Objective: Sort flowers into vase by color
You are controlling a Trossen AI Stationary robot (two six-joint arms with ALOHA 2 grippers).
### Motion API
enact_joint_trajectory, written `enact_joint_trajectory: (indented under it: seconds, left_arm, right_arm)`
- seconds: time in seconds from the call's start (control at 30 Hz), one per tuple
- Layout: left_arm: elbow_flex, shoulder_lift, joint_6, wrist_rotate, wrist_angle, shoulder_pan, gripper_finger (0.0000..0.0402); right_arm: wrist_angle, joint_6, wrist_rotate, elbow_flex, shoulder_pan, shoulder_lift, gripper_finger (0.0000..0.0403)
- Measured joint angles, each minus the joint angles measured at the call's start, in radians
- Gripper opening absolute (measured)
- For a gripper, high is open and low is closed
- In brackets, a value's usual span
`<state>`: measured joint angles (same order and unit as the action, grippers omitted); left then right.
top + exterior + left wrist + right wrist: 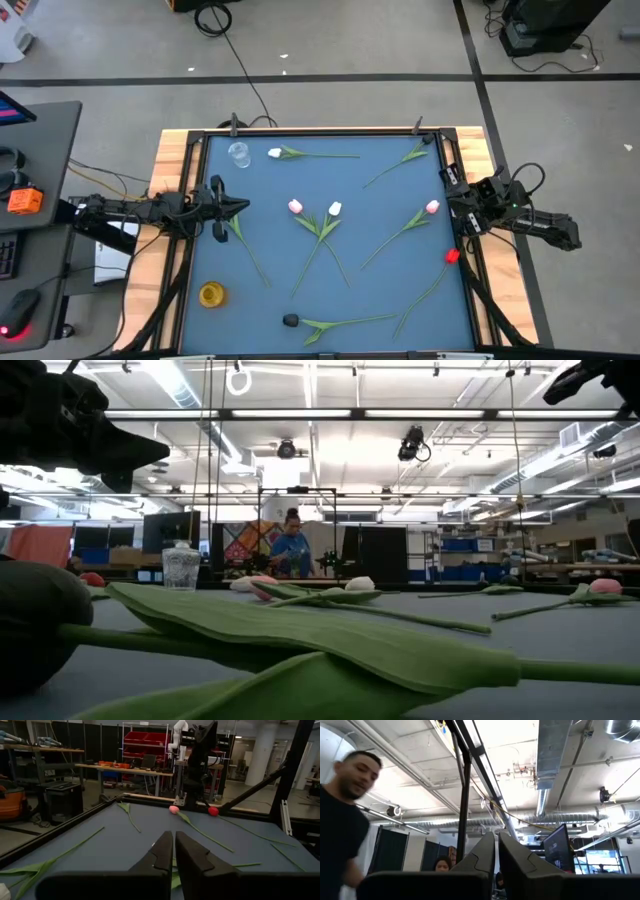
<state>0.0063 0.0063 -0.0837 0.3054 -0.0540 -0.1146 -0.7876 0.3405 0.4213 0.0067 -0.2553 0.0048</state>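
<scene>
Currently the left gripper point(243, 206), fingers closed on nothing at the table's left edge, sits nearest a tulip stem point(247, 247) running near-right from it, while the right gripper point(456, 209), also closed and empty, waits at the right edge.

Low view: near leaf point(330, 635) and dark bud point(35, 625) fill the foreground, both cut by the frame edge and blurred; they hide most of the blue table point(390, 215) behind them. Beyond the leaf, the clear vase point(181, 566) is too small to tell whether it holds anything. Right wrist view: a person point(342, 815) is blurred, cut off at the edge. High view: yellow vase point(212, 294) contents unreadable.
</scene>
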Motion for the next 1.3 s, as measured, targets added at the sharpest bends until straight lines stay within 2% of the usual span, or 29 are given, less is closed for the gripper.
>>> enact_joint_trajectory:
  seconds: [0.37, 0.47, 0.67, 0.8, 0.87, 1.0, 1.1, 1.23, 1.3]
  left_arm:
    - [0.0, 0.0, 0.0, 0.0, 0.0, 0.0, 0.0027]
    - [0.0, 0.0, 0.052, 0.002, -0.009, 0.0, 0.0027]
    - [0.0, 0.0, 0.068, 0.004, -0.046, 0.0, 0.0027]
    - [0.0, 0.0, 0.067, 0.003, -0.057, 0.0, 0.0027]
    - [0.0, 0.0, 0.027, 0.003, -0.079, 0.0, 0.0027]
    - [0.0, 0.0, -0.232, 0.019, -0.153, 0.0, 0.0027]
    - [0.0, 0.0, -0.317, 0.042, -0.171, 0.0, 0.0027]
    - [0.0, 0.0, -0.327, 0.042, -0.195, 0.0, 0.0027]
    - [0.0, 0.0, -0.354, 0.042, -0.208, 0.0, 0.0027]
  right_arm:
    - [0.0, -0.036, -0.008, 0.0, 0.0, 0.0, 0.0034]
    - [-0.003, -0.063, -0.01, 0.0, 0.0, 0.0, 0.0034]
    - [-0.119, -0.071, -0.07, 0.0, 0.0, 0.0, 0.0034]
    - [-0.163, -0.071, -0.06, 0.0, 0.0, 0.0, 0.0034]
    - [-0.161, -0.071, -0.054, 0.0, 0.0, 0.0, 0.0034]
    - [-0.161, -0.012, -0.047, 0.0, 0.0, 0.0, 0.0034]
    - [-0.131, 0.056, -0.138, 0.0, 0.001, 0.003, 0.0034]
    - [-0.05, 0.267, -0.324, 0.0, 0.0, 0.005, 0.0034]
    - [-0.013, 0.326, -0.383, 0.0, 0.0, 0.005, 0.0034]
